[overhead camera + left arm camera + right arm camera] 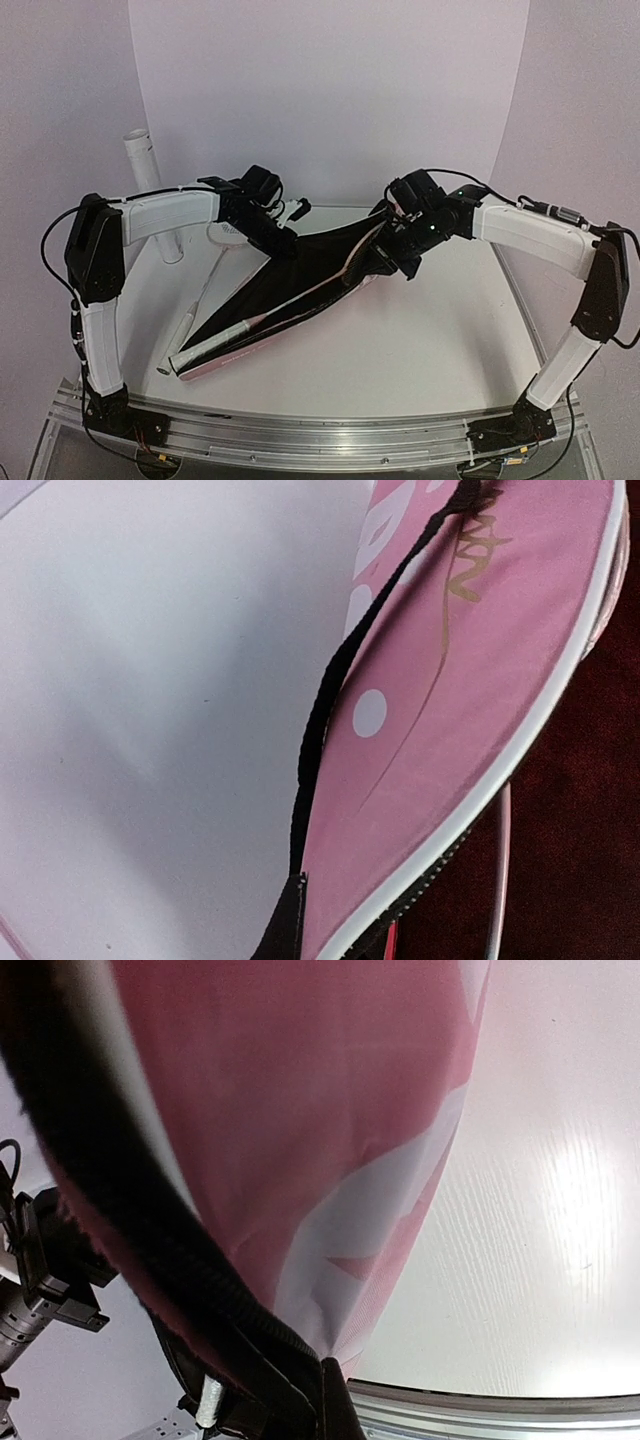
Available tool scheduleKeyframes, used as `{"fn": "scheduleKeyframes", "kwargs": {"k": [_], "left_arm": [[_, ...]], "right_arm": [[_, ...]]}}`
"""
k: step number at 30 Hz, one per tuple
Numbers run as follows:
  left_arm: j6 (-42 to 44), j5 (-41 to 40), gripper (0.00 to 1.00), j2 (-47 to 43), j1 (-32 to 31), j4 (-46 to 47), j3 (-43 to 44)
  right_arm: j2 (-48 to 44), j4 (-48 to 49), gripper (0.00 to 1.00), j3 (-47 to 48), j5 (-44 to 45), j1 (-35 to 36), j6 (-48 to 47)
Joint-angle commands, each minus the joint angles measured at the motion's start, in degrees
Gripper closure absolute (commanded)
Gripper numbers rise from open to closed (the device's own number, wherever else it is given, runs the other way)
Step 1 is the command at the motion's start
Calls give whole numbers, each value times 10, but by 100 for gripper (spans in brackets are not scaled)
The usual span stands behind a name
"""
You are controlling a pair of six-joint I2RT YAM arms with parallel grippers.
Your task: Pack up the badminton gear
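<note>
A long pink bag (320,270) lies across the table with its dark inside spread open. One racket (215,340) is in it, with the white handle poking out at the near-left end. Its thin shaft (500,860) shows inside the bag in the left wrist view. A second racket (203,288) lies on the table left of the bag. My left gripper (275,238) is shut on the bag's far-left rim. My right gripper (402,258) is shut on the right rim, where pink cloth (300,1110) bunches at its tips (338,1375). The bag's pink side (470,680) and black strap (330,700) show there.
A tall white tube (152,195) stands at the back left, behind the left arm. White walls close in the table on three sides. A metal rail (320,430) runs along the near edge between the two arm bases.
</note>
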Motion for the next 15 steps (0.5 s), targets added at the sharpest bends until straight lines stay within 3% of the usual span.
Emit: {"fn": "scheduleKeyframes", "kwargs": {"k": [1, 4, 9, 15], "left_arm": [[45, -49, 100, -43, -18, -35, 12], [37, -37, 100, -52, -22, -30, -25], [26, -18, 100, -55, -17, 70, -142], [-9, 22, 100, -53, -11, 81, -145]], "right_arm": [[24, -7, 100, 54, 17, 17, -26], [25, -12, 100, 34, 27, 20, -40], [43, -19, 100, 3, 57, 35, -142], [56, -25, 100, 25, 63, 49, -212]]}}
